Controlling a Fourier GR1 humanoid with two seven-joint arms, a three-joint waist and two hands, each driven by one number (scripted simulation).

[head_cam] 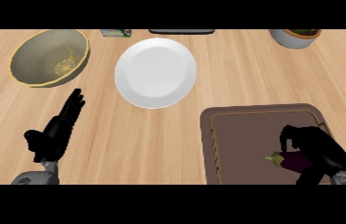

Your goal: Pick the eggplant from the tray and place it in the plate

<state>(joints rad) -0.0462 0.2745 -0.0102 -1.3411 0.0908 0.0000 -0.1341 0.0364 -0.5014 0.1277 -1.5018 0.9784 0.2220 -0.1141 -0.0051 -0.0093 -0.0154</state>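
Pale wood-grain desk point(135, 141) carries everything. At its near right the eggplant point(292, 162) lies in the brown tray point(233, 127), green stem end pointing left, and the right robot hand point(316, 145) curls round its purple body. It looks light, fairly stiff and smooth-skinned, likely slippery, so the thick middle seems the best place to hold. The white plate point(155, 72) sits well apart, further back and to the left. The left robot hand point(59, 125) rests open at the left, near a yellow-rimmed bowl point(51, 58).
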